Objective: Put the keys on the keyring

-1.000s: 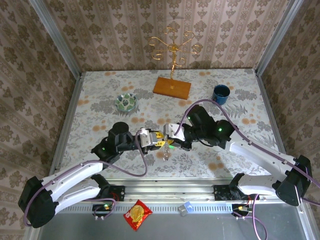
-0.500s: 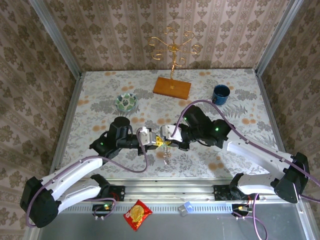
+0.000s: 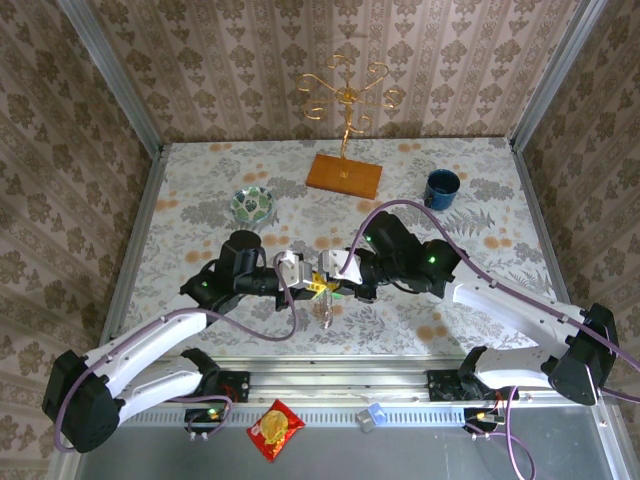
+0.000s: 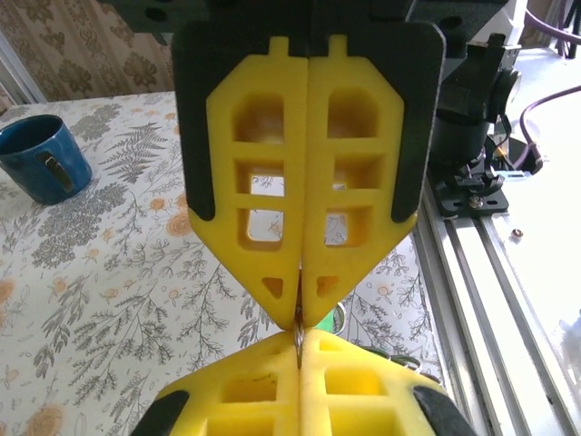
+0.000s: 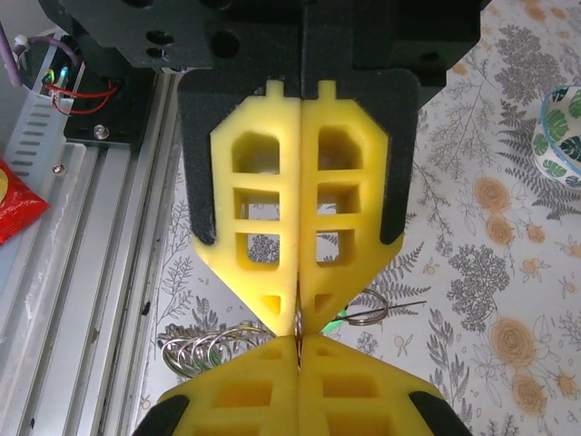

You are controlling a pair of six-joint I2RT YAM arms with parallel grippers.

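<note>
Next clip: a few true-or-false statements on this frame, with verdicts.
1. Both the left gripper and the right gripper are shut. True.
2. The grippers meet tip to tip. True.
3. The blue mug lies on its side. False: it stands upright.
4. The red snack packet sits inside the mug. False: it lies on the grey ledge near the arm bases.
5. The patterned bowl stands left of the wooden base. True.

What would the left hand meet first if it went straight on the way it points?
The right hand: its shut yellow tips meet the left hand's tip to tip, a thin metal sliver showing at the seam.
</note>
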